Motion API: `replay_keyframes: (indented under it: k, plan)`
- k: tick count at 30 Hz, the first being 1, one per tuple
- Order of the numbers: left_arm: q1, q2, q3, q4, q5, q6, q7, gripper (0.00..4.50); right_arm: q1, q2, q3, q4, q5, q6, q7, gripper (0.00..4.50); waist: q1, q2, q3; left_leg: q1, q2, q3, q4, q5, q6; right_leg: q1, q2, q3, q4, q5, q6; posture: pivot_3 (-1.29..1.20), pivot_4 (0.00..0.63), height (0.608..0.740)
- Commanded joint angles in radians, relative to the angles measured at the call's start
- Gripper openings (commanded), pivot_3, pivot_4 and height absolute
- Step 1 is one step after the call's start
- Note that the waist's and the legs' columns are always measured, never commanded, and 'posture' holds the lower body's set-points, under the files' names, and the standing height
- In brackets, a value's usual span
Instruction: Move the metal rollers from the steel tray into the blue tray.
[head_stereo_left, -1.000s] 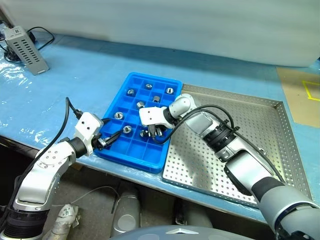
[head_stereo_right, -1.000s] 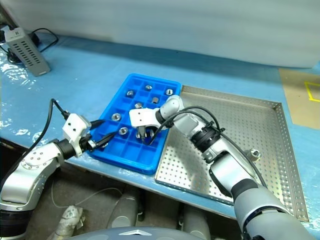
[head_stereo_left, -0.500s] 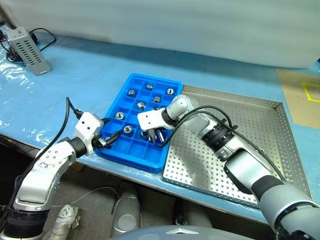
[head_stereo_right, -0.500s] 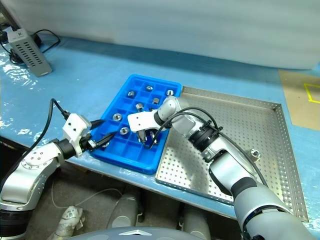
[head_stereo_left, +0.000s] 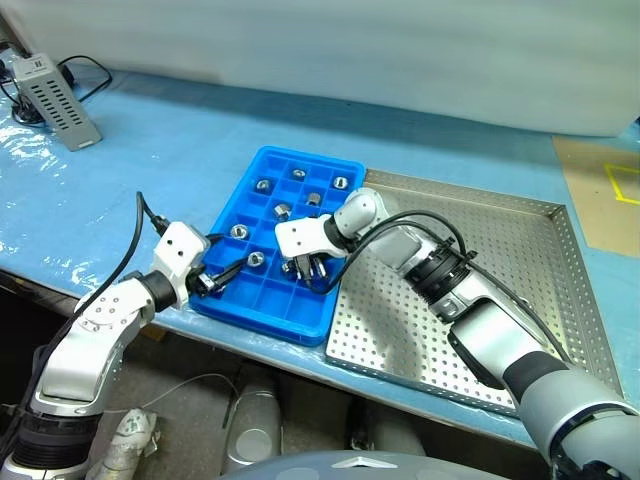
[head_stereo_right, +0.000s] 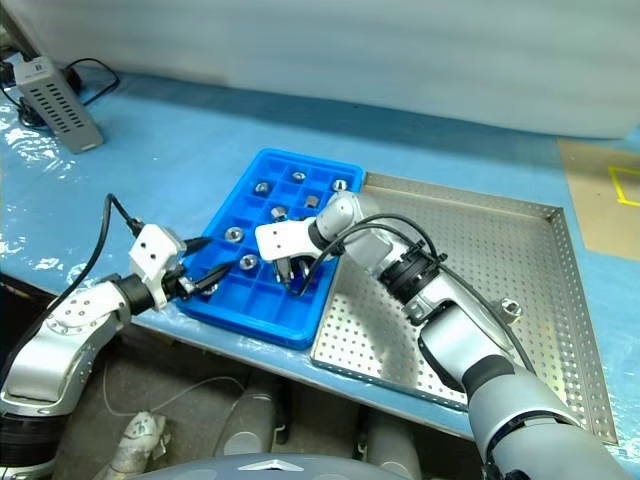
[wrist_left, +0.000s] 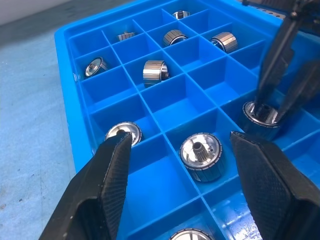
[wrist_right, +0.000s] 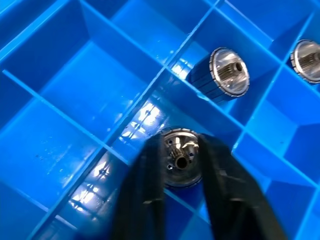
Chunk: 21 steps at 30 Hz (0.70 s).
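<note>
Right now the steel tray (head_stereo_left: 500, 300) is the biggest thing before me, and I take the blue tray (head_stereo_left: 265, 305) butted against its left rim as my landmark. One metal roller (head_stereo_right: 511, 307) is left on the perforated floor, well to the right of the blue tray; the rest I can see sit singly in the blue tray's compartments, mostly toward its far end.

My right gripper (wrist_right: 182, 185) is dipped into a compartment on the blue tray's near right side, its two fingers pinching a metal roller (wrist_right: 181, 156) that sits low in that cell, hole facing the wrist camera. I judge this to be the release step. To do it well I should let the roller settle on the cell floor before I spread the fingers, open only as far as the walls allow, then lift straight up so neither finger drags it over a divider or bumps the neighbouring roller (wrist_right: 226, 74) in the next cell.

My left gripper (wrist_left: 180, 165) hovers at the blue tray's near left edge, fingers spread and empty, straddling a filled cell. It should stay put so the arms do not tangle.

A grey box (head_stereo_left: 52, 100) lies far left of the blue tray; I can read no writing on it or elsewhere.
</note>
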Motion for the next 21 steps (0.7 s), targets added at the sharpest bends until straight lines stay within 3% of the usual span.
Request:
replay_keyframes:
  k: [1,9,21]
  plan:
    - [-0.011,0.001,-0.002,-0.005,0.004,-0.027,-0.005,3.3,-0.001,-0.021,0.016,0.005,-0.027,-0.01,0.01,1.93,0.0,0.0,0.0,0.0,0.0,0.0,0.0,0.0,0.0,0.0,0.0,0.0,0.0,0.0,0.0,0.28,0.15,0.74]
    - [-0.014,0.0,-0.01,0.001,0.005,-0.031,-0.007,3.3,-0.012,-0.039,0.073,0.033,-0.084,-0.004,0.037,1.93,0.002,0.0,0.0,0.0,0.0,0.0,0.0,0.0,0.0,0.001,0.0,0.0,0.0,0.0,0.0,0.26,0.15,0.74]
    - [-0.046,-0.01,-0.033,0.032,0.014,-0.047,-0.008,3.3,-0.232,0.088,0.135,0.279,-0.122,-0.149,0.092,1.93,-0.003,0.001,0.0,0.001,0.0,0.0,0.0,0.0,0.0,0.0,0.0,0.001,0.001,0.0,0.0,0.26,0.15,0.74]
